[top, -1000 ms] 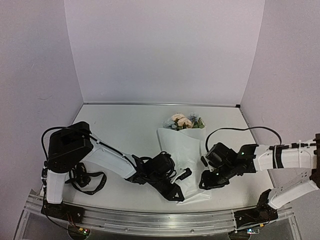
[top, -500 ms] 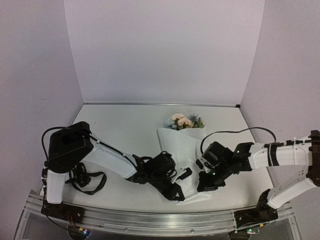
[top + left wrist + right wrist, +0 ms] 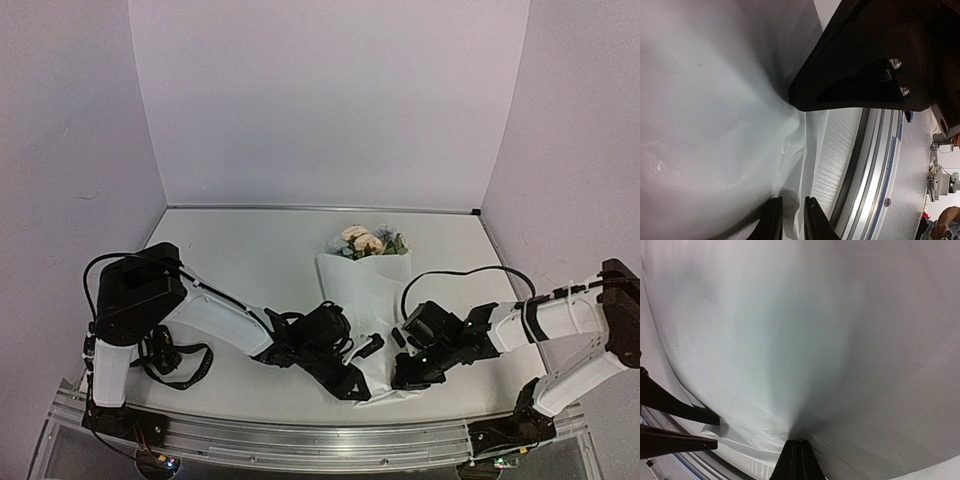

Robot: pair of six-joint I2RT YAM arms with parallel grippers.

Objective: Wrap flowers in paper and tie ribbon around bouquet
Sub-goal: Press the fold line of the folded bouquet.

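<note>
White paper (image 3: 365,300) lies as a cone on the surface (image 3: 240,250). Its wide mouth points toward the far edge, where the flowers (image 3: 365,243) show, and its narrow tail sits close to the near edge, roughly midway along it. Both arms are at that tail. The right claw (image 3: 403,378) is pinched fully together on a gather of the paper, with creases running into its tip. The left claw (image 3: 352,388) stands narrow just beside it with a fold of paper in the gap, though I cannot tell whether it truly bites. The step in hand looks like tightening the wrap at the stem end before any tying. To do it well, one claw should hold the tail firm while the other draws the loose layer snugly across. That pull is best made slowly and low to the surface, since such a thin sheet is likely to tear or spring open if jerked.
</note>
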